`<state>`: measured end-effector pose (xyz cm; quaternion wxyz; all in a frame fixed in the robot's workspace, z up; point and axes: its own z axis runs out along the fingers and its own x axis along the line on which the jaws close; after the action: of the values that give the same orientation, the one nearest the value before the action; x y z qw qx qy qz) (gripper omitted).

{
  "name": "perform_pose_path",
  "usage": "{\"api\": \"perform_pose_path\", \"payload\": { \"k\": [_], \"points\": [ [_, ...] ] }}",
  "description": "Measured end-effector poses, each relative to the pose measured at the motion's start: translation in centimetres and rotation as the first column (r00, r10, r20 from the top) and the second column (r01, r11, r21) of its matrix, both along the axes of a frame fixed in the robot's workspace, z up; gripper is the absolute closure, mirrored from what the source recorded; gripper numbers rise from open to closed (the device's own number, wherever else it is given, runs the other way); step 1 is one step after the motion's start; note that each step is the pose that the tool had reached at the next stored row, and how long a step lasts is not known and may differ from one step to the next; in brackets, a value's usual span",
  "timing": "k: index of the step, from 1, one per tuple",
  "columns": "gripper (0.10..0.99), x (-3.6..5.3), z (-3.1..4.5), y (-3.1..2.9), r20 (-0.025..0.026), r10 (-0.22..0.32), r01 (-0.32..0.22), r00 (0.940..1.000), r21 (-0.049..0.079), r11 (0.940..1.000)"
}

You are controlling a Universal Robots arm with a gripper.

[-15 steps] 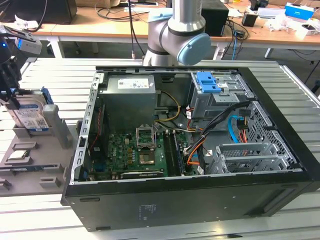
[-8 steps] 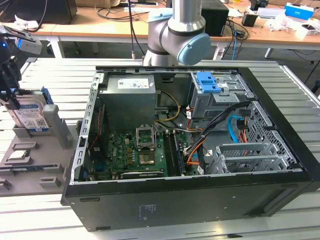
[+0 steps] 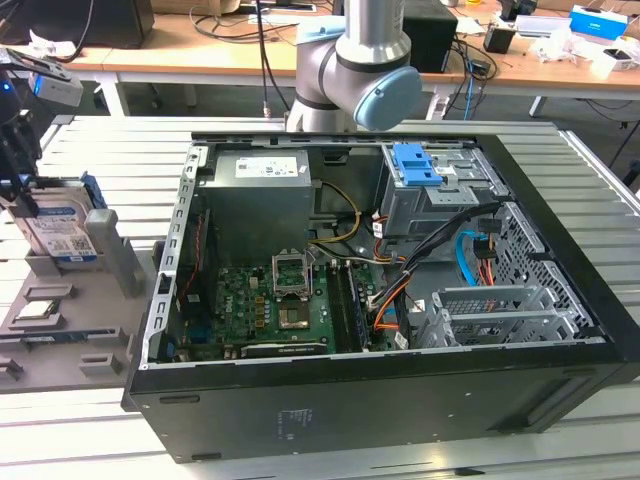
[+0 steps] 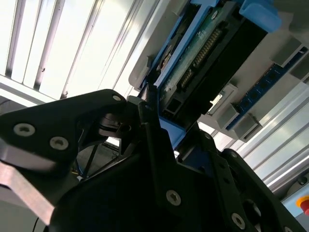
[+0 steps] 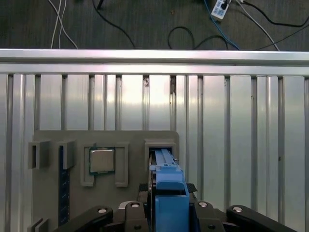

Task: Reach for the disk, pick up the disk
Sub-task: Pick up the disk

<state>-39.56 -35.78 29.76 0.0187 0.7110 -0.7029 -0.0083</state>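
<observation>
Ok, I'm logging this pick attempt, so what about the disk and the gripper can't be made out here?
Exterior view: the gripper is cut off by the picture's edge and covers part of the disk.
First wrist view: the disk shows edge-on, its label face hidden, its near end cut off.
Second wrist view: the gripper's dark body hides the disk's near end.

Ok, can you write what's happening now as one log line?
step: reach for disk | hand: straddling disk | disk: upright in grey holder, not lifted | beside it: chip in holder
</observation>
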Motion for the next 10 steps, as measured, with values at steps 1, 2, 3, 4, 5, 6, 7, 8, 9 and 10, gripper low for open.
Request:
{"api": "perform_pose_path", "payload": {
  "k": [1, 2, 3, 4, 5, 6, 7, 8, 9, 10],
  "points": [
    [0.718, 0.01, 0.25, 0.00, 0.0000, 0.000, 0.000, 1.0000, 0.000, 1.0000],
    [0.718, 0.01, 0.41, 0.01, 0.0001, 0.000, 0.000, 1.0000, 0.000, 1.0000],
    [0.718, 0.02, 0.58, 0.01, 0.0000, 0.000, 0.000, 1.0000, 0.000, 1.0000],
    [0.718, 0.02, 0.79, 0.01, 0.0001, 0.000, 0.000, 1.0000, 0.000, 1.0000],
    [0.718, 0.03, 1.03, 0.02, 0.0001, 0.000, 0.000, 1.0000, 0.000, 1.0000],
    [0.718, 0.04, 1.34, 0.03, 0.0000, 0.000, 0.000, 1.0000, 0.000, 1.0000],
    [0.718, 0.05, 1.48, 0.03, 0.0000, 0.000, 0.000, 1.0000, 0.000, 1.0000],
    [0.718, 0.05, 1.65, 0.04, 0.0000, 0.000, 0.000, 1.0000, 0.000, 1.0000],
    [0.718, 0.06, 1.94, 0.04, 0.0001, 0.000, 0.000, 1.0000, 0.000, 1.0000],
    [0.718, 0.07, 2.30, 0.06, 0.0000, 0.000, 0.000, 1.0000, 0.000, 1.0000]
  ]
}}
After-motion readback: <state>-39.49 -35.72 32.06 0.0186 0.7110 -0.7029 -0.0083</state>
